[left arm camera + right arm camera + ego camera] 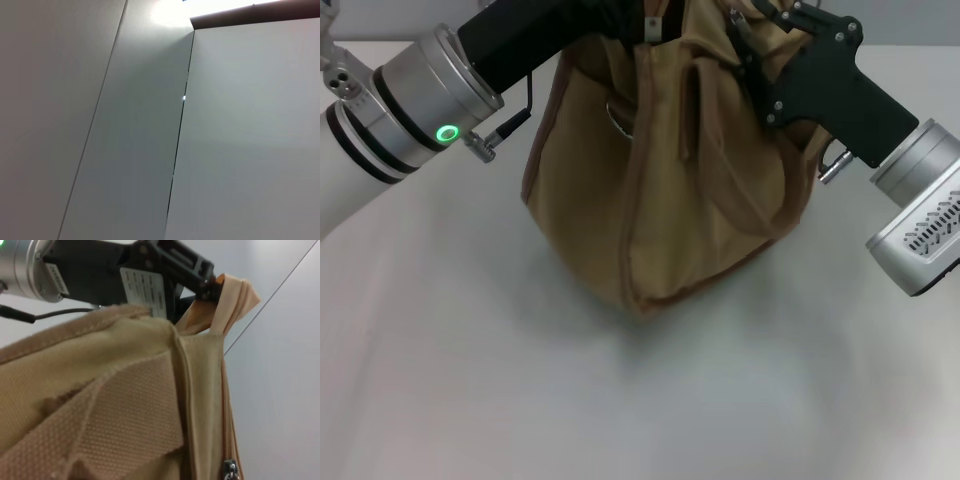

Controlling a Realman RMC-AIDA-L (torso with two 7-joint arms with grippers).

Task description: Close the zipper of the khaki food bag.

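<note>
the khaki food bag (670, 190), a boxy tan canvas tote with darker brown piping and loop handles, is stood on the pale surface (520, 380) between both arms. a tab of its fabric at the zipper's end is seen pinched in the closed left gripper (212, 285). the right gripper (760, 30) is held at the bag's top; its state cannot be told. the zipper (227, 440) is run along the top, with its silver pull beside the right gripper.

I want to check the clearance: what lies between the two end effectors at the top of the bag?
In the head view, the khaki food bag fills that stretch: the left end effector meets one top end, the right end effector the other.
</note>
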